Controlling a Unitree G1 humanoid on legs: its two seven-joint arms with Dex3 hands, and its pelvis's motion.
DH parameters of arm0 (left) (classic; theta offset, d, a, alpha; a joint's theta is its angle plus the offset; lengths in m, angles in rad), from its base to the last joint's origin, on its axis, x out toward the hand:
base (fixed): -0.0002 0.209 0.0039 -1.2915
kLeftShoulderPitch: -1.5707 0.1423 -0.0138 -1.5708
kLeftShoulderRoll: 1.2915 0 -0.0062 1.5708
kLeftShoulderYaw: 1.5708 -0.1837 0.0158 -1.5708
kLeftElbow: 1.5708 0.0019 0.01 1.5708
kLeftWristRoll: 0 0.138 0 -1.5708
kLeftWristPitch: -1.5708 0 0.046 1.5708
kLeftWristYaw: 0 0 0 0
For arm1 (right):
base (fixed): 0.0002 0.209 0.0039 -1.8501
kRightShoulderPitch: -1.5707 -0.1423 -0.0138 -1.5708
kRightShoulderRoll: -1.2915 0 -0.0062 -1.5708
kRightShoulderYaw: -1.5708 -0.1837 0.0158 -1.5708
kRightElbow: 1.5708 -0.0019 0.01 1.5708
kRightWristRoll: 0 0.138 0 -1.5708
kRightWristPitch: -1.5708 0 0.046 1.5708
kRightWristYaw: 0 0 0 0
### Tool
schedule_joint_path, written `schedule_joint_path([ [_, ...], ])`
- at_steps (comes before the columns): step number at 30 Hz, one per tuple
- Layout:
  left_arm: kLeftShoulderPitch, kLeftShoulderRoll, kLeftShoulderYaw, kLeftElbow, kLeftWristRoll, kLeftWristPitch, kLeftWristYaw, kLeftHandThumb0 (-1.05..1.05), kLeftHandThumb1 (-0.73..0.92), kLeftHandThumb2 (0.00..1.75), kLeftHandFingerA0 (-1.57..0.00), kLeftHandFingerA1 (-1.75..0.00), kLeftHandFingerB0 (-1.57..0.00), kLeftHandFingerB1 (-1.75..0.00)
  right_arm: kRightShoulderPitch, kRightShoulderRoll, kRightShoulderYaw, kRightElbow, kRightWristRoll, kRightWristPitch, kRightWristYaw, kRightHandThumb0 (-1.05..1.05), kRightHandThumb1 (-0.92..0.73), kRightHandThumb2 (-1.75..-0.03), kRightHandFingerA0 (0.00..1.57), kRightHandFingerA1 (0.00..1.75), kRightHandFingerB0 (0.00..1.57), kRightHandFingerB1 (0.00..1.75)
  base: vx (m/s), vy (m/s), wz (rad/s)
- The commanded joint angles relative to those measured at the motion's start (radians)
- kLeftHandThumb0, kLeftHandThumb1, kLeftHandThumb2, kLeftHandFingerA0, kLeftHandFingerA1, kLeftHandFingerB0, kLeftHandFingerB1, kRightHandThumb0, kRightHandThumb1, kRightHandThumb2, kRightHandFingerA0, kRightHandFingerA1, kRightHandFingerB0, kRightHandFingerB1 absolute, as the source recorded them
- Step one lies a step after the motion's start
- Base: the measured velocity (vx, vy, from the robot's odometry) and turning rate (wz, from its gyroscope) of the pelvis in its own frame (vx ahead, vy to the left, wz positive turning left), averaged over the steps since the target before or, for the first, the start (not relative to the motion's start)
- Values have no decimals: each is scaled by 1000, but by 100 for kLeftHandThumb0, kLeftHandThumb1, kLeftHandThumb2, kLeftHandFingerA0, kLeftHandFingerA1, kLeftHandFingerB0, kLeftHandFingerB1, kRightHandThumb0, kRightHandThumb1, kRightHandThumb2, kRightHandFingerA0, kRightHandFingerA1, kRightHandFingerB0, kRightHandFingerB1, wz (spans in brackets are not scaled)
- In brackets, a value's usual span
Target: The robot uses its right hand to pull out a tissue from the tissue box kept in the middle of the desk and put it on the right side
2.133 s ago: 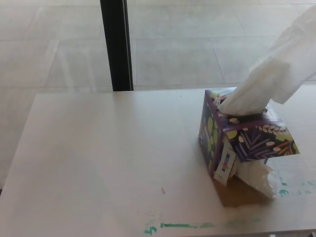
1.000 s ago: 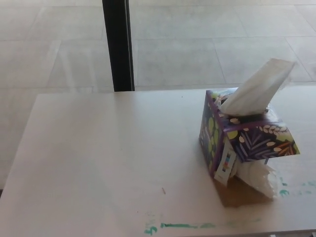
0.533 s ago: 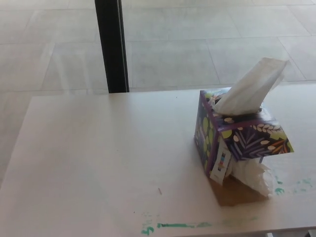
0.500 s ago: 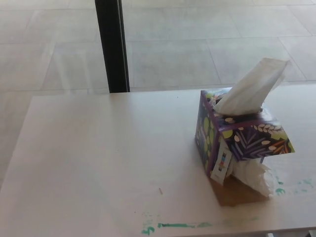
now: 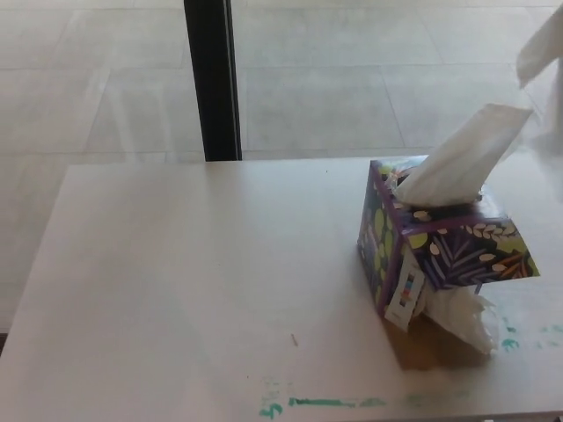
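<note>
One tissue loose: a white sheet (image 5: pixel 541 51) shows at the top right edge, clear of the box — the pull looks done.
Tissue box (image 5: pixel 440 242): right part of the desk (image 5: pixel 193 281), tilted, next tissue (image 5: pixel 462 158) sticking up.
Hands: neither shows — fingers cannot be told.
Next: lay the sheet on the desk's right.
Around: crumpled tissue (image 5: pixel 462 316) under the box, green marks (image 5: pixel 321 403), black post (image 5: pixel 211 79).

Past my desk's far edge there's a black post (image 5: pixel 211 79) standing on a pale tiled floor (image 5: pixel 352 79), and green marker smears (image 5: pixel 321 403) run along the near edge.
</note>
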Motion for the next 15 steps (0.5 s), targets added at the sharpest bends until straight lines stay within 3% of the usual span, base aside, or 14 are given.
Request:
schedule_joint_path([
  [1, 7, 1, 6, -9, -17, 15, -10, -77, 23, 93, -49, -112, -37, -97, -8, -7, 31, 17, -22, 22, -15, -23, -50, -112, 92, 165, 74, 151, 0, 0, 0],
  [3, 15, -5, 5, -10, -18, 5, -12, -77, 24, 92, -49, -110, -38, -96, 44, -26, 75, 16, -66, 4, -70, -24, -54, -99, 93, 154, 83, 134, 0, 0, 0],
  [4, 20, -6, 1, -17, -15, 0, -13, -78, 26, 92, -50, -110, -38, -95, 64, -35, 102, 12, -97, 22, -74, -19, -57, -85, 93, 165, 80, 130, 0, 0, 0],
  [5, 26, -7, 1, -24, -17, 1, -16, -76, 25, 94, -49, -111, -37, -96, 91, -54, 136, 2, -121, 25, -20, -29, -70, -67, 84, 142, 87, 82, 0, 0, 0],
  [6, 31, -10, 7, -31, -25, 8, -19, -69, 24, 103, -55, -92, -36, -79, 133, -73, 166, -5, -120, 17, 65, -27, -69, -67, 88, 141, 92, 84, 0, 0, 0],
  [7, 34, -15, 13, -33, -31, 10, -16, -76, 23, 94, -49, -111, -36, -96, 170, -76, 174, -10, -109, 27, 68, -33, -68, -67, 89, 141, 93, 78, 0, 0, 0],
  [8, 34, -16, 14, -34, -32, 11, -12, -76, 23, 94, -49, -111, -36, -96, 188, -85, 188, -23, -126, 38, 69, -33, -68, -67, 89, 141, 93, 78, 0, 0, 0],
  [9, 35, -14, 2, -30, -19, -7, -15, -81, 22, 100, -58, -97, -42, -85, 269, -118, 243, -98, -207, 140, 181, -41, -78, -69, 84, 154, 87, 105, 0, 0, 0],
  [10, 36, -16, 8, -31, -27, -5, -23, -77, 26, 93, -46, -107, -35, -94, 285, -129, 262, -96, -217, 129, 199, -42, -70, -67, 82, 161, 78, 124, 0, 0, 0],
  [11, 34, -17, 10, -31, -30, -4, -24, -77, 26, 93, -46, -107, -35, -94, 282, -130, 267, -100, -218, 133, 205, -42, -70, -67, 82, 161, 78, 124, 0, 0, 0],
  [12, 29, -16, 10, -28, -30, -5, -20, -77, 26, 93, -48, -106, -35, -94, 310, -137, 256, -109, -183, 130, 249, -38, -82, -71, 82, 163, 79, 110, 0, 0, 0],
  [15, 12, -19, 21, -6, -38, -2, -10, -79, 24, 93, -46, -108, -35, -95, 343, -145, 262, -110, -164, 141, 334, -36, -79, -63, 83, 161, 76, 95, 0, 0, 0],
])
